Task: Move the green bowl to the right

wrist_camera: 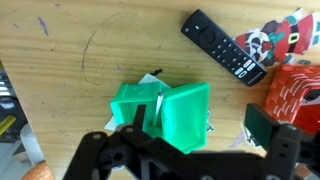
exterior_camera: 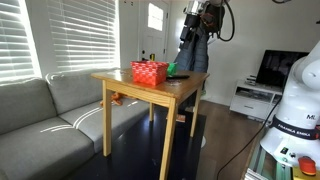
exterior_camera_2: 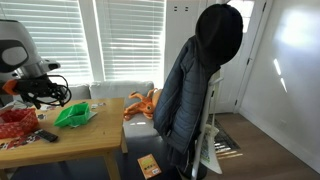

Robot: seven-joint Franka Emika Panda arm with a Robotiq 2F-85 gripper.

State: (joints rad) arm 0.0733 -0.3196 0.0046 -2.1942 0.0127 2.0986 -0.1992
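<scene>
The green bowl is bright green, looks angular here and sits tilted on the wooden table. It also shows in both exterior views, next to the red basket. My gripper hangs well above it with the jaws wide apart. One finger is over the bowl's inside and the other is out past its side towards the basket. In an exterior view my gripper sits beside and above the bowl. Nothing is held.
A black remote and a red-and-white toy figure lie beyond the bowl. The red basket is close beside one finger. A grey sofa stands by the table. A dark jacket hangs on a rack nearby.
</scene>
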